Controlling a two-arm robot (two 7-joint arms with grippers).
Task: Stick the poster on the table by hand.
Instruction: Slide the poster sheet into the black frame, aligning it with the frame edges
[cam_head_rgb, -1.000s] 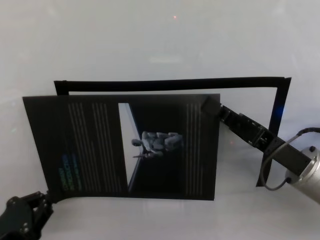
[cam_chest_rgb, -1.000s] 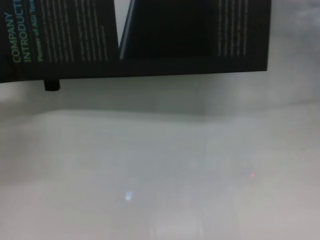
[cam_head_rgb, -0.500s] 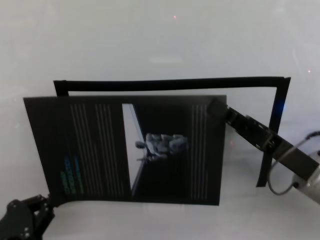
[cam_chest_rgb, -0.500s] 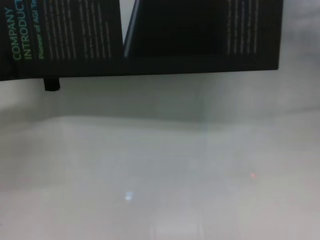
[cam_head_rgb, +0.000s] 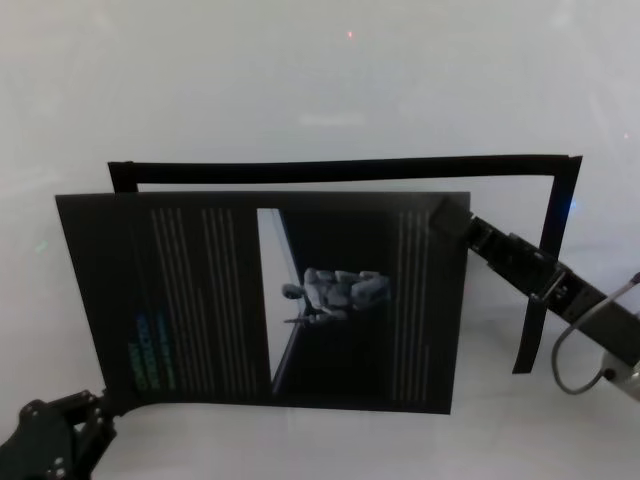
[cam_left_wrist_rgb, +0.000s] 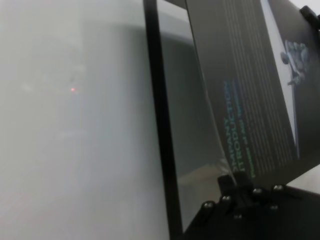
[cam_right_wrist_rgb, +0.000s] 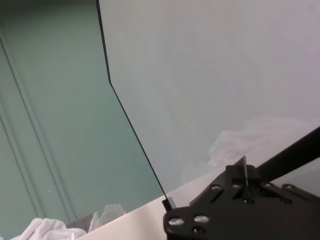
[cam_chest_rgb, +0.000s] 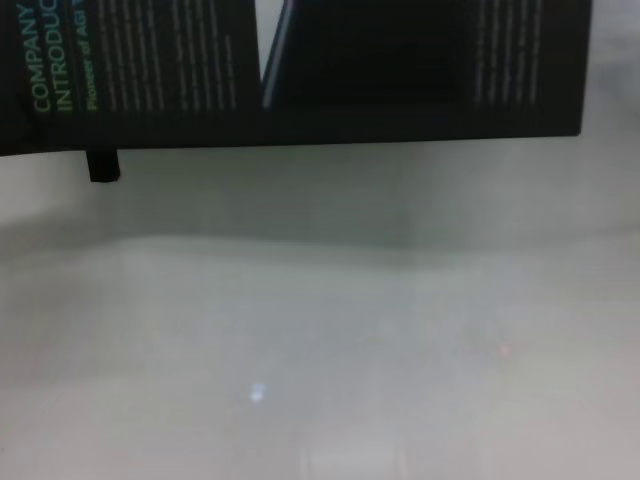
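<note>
Item: large black rectangular printed poster with a greenish "COMPANY INTRODUCTION" heading, columns of pale text and a pale diagonal stripe. It lay over the broad pale grey-white smooth worktop, overlapping the near part of a thin black tape outline marked on that surface; whether it lay flat on the worktop or was held just above it could not be told.

Left of the poster: the left black blocky pincer sat at the poster's near-left corner, closed on that corner. Its arm came up from the near edge, low and short in reach.

Handling, as judged: thin, light and flexible sheet, apt to sag, curl or crease between holds; smooth, so likely to slide on the glossy worktop. Best taken by opposite corners and kept taut.

Right of the poster: the right long black pincer pinched the far-right corner. Its arm stretched diagonally away from the poster, towards the near right.
</note>
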